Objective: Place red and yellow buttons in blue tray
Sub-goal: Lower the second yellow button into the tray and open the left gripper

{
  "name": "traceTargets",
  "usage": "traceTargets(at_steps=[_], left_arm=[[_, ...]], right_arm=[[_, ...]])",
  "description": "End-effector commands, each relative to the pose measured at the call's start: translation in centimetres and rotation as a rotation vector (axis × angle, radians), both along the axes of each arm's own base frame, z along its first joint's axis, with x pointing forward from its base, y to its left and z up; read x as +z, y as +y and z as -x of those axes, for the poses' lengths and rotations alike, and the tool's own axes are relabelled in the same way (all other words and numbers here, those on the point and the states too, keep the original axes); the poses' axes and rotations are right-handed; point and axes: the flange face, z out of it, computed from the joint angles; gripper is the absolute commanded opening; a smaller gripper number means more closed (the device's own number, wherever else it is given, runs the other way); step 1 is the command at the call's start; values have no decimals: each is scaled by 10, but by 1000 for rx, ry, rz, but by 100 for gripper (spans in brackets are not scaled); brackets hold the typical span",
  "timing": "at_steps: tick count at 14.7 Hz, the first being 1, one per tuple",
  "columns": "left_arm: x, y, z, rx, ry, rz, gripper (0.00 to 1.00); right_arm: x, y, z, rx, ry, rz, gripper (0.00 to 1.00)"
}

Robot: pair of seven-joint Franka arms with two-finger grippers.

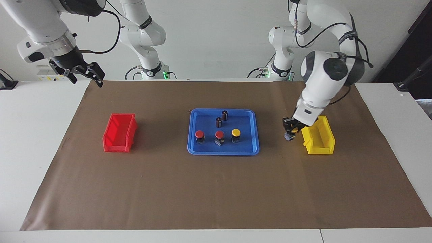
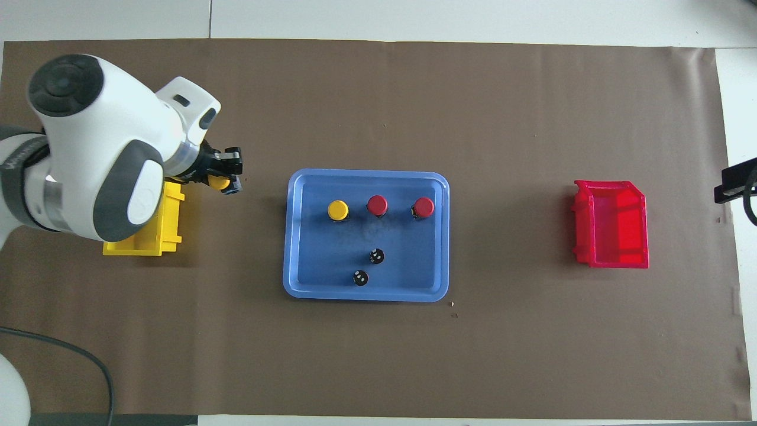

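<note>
The blue tray [image 1: 195, 148] [image 2: 295, 284] lies mid-table. In it stand two red buttons [image 1: 199, 135] [image 1: 219, 136] [image 2: 423, 207] [image 2: 377, 205] and one yellow button [image 1: 235, 134] [image 2: 338, 210] in a row. My left gripper [image 1: 291, 131] [image 2: 226, 177] is shut on the second yellow button [image 1: 294, 130] [image 2: 219, 182] and holds it in the air over the brown mat, between the yellow bin and the tray. My right gripper [image 1: 86, 75] waits raised and open by the middle of the mat's edge at the right arm's end; only its edge shows in the overhead view [image 2: 736, 180].
Two dark brown capless cylinders [image 1: 224, 115] [image 1: 218, 122] [image 2: 376, 256] [image 2: 361, 278] stand in the tray, nearer to the robots than the buttons. A yellow bin [image 1: 319, 138] [image 2: 165, 231] sits at the left arm's end, a red bin [image 1: 118, 133] [image 2: 612, 225] at the right arm's end.
</note>
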Motion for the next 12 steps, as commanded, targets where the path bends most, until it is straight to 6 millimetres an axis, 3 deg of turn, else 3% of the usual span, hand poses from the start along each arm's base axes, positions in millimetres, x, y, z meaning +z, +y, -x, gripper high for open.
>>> traceTargets(at_steps=[1,4,8,9,10,11,12], left_arm=[[-32,-58,26,6,5,-12,2],[-51,-73,45,-13,43,-15,1],[-77,-77,55,-11,21,-2,2],[-81,-78,54,-10,17,0,11],[-82,-78,52,-9,12,4,40],[-80,-78,50,-9,10,4,77],[-76,-79,49,-10,9,5,90]], right_arm=[[-8,-2,8,24,10,-16,100],[-7,2,8,31,10,-14,100],[-4,10,4,54,-8,-9,100],[-4,11,3,54,-9,-9,100],[-3,13,4,56,-9,-9,100],[-3,13,4,57,-10,-9,100],[-3,13,4,60,-10,-9,100]])
